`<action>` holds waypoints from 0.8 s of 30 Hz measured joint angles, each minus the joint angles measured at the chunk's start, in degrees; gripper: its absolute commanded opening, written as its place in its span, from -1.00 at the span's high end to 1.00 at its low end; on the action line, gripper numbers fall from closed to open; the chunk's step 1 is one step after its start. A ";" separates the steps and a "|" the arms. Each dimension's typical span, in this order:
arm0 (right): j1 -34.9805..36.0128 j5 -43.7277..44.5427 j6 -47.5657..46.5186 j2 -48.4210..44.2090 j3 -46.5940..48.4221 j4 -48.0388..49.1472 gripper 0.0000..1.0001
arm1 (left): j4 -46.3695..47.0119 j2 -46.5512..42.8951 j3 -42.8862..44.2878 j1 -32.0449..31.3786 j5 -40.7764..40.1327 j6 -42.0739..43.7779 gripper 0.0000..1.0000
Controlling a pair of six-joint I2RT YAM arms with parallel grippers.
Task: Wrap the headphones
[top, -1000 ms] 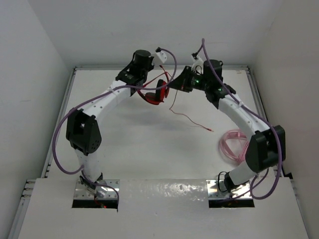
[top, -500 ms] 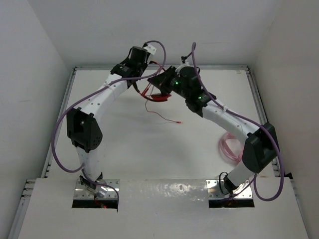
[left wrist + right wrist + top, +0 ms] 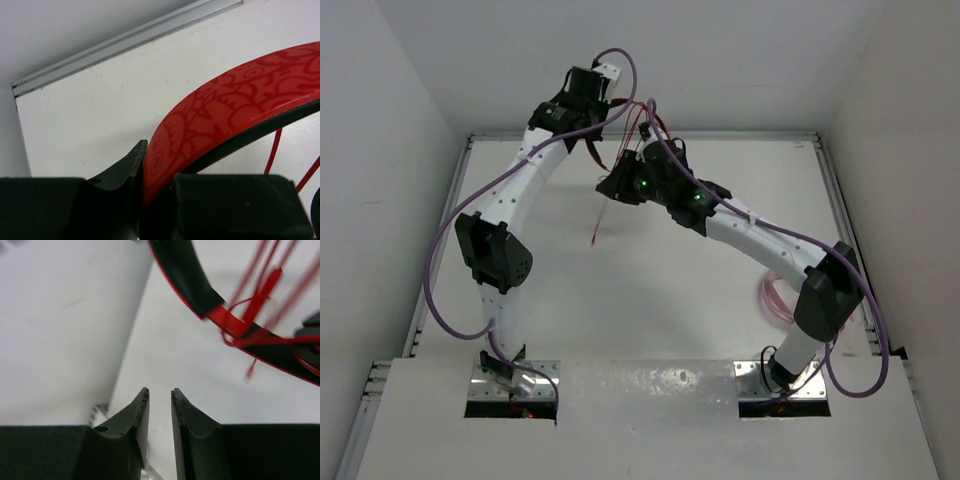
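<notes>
The red headphones (image 3: 642,120) hang in the air near the back wall, between the two grippers. My left gripper (image 3: 608,102) is shut on the patterned red headband (image 3: 225,100), which rises from between its fingers (image 3: 125,170). Loops of the thin red cable (image 3: 260,290) lie around the black inner band (image 3: 185,275). The cable's loose end (image 3: 600,220) dangles toward the table. My right gripper (image 3: 617,185) sits just below the headphones. Its jaws (image 3: 160,395) stand a narrow gap apart with nothing visible between them.
A coil of pale pink cable (image 3: 778,295) lies on the table at the right, beside the right arm. White walls close in the table on three sides. A raised rail (image 3: 125,42) runs along the back edge.
The right gripper moved left, the left one staying about in place with the headphones. The loose cable end swung from the table's middle to hang under the right gripper.
</notes>
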 measured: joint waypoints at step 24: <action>-7.28 4.20 17.40 -21.16 -48.35 10.12 -0.24 | -5.40 -0.02 12.26 0.39 9.90 -1.64 1.00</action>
